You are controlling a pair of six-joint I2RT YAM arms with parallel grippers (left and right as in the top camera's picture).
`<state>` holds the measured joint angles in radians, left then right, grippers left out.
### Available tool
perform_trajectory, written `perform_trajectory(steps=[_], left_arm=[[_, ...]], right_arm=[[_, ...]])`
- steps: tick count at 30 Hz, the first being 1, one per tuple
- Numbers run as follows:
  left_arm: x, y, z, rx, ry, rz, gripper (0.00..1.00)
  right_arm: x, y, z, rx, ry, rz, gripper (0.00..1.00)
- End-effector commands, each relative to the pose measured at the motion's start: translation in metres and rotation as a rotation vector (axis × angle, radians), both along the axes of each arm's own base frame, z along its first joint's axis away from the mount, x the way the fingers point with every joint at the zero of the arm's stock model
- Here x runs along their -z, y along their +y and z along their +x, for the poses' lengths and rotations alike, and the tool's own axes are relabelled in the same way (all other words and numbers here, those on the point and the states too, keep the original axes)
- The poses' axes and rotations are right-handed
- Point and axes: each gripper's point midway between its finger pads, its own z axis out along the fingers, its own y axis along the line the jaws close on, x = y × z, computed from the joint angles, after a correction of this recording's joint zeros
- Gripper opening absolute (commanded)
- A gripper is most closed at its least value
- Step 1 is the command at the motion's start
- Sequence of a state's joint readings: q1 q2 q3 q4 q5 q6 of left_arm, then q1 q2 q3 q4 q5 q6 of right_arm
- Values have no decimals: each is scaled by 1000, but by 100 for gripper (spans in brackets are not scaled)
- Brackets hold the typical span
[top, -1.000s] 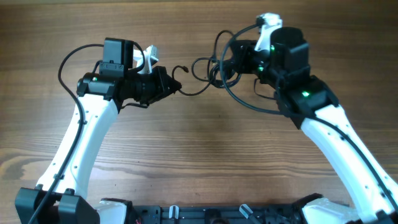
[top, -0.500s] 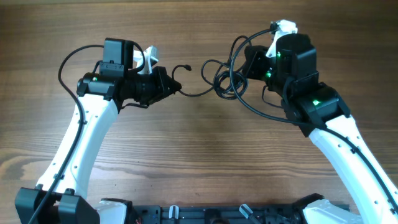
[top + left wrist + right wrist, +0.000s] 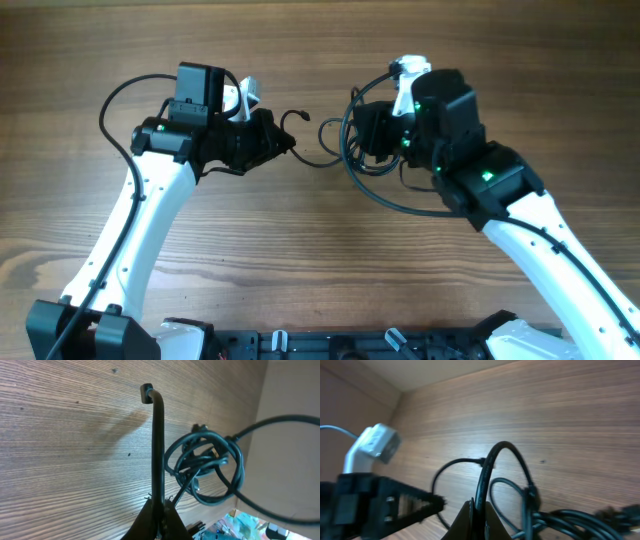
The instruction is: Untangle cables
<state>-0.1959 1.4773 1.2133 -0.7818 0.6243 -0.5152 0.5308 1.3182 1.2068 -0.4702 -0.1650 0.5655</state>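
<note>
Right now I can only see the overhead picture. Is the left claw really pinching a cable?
Observer: Yes. The left wrist view shows the left claw shut on one cable that runs straight out from its tips.
Operator: Is the knot on that piece?
Observer: The knotted bundle sits beside that straight piece, and the plug end pokes out past the bundle.
Operator: And the right claw?
Observer: The right wrist view shows the right claw shut on a cable loop that arches up from its tips.
</note>
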Motion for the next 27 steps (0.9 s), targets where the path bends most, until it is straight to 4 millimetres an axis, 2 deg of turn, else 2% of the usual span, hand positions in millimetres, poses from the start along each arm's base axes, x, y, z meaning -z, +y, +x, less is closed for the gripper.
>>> perform_trajectory(steps=[1,7,10,12,14,21,25,27], left_arm=[[-6,1,4,-35,-4,3,5],[-10,-2,9,-34,-28,-16,6],[-13,-3,13,-35,-50,-20,7],[-15,-3,16,-36,-66,-20,8],[-15,-2,18,-41,-73,-14,8],[-13,-1,18,-43,-68,-10,7],[-12,0,18,-48,-65,-1,6],[-6,7,18,-74,-54,42,6]], right_arm=[[-18,21,1,12,-8,86,5],[19,71,-6,-59,105,116,5],[15,89,-9,-110,82,146,4],[4,91,-7,-116,49,168,5],[-8,80,3,-55,-6,166,5],[-73,3,45,268,-327,-20,5],[-92,-21,56,377,-452,-121,5],[-111,-37,61,456,-537,-170,5]])
